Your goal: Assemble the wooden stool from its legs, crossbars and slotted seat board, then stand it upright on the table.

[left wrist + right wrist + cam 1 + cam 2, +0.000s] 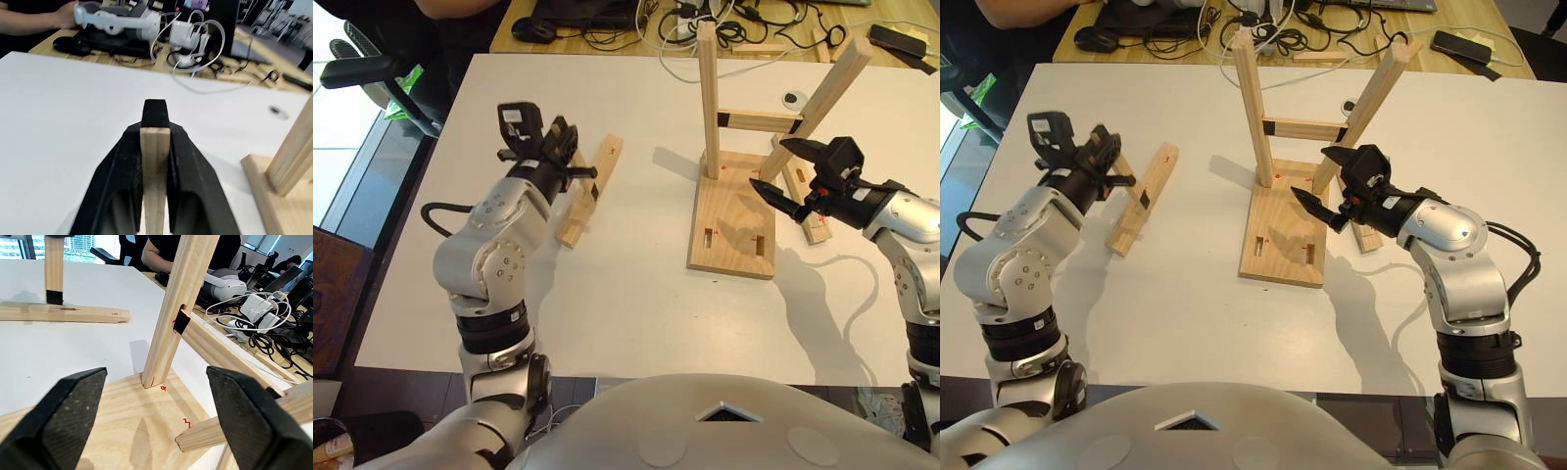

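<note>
Crossbar (154, 205) meets loose leg (590, 191), nine o'clock of seat board (734, 230).
Left end effector (155, 132) pinches the crossbar, apparently to slot it; right end effector (771, 164) hangs spread.

Office workspace doubling as robotics lab.
- White tabletop (607, 294) standing in front of wooden desk (1185, 49), which is running along its far edge.
- Desk carrying usual office clutter: computer mouse (1095, 37), tangled cables (773, 20), chargers (257, 308), white headset (117, 19), phone (1459, 44), laptop (293, 279).
- Black office chair (372, 69) standing off tabletop's far left corner.
- Window (19, 246) looking out on city high-rises.
</note>
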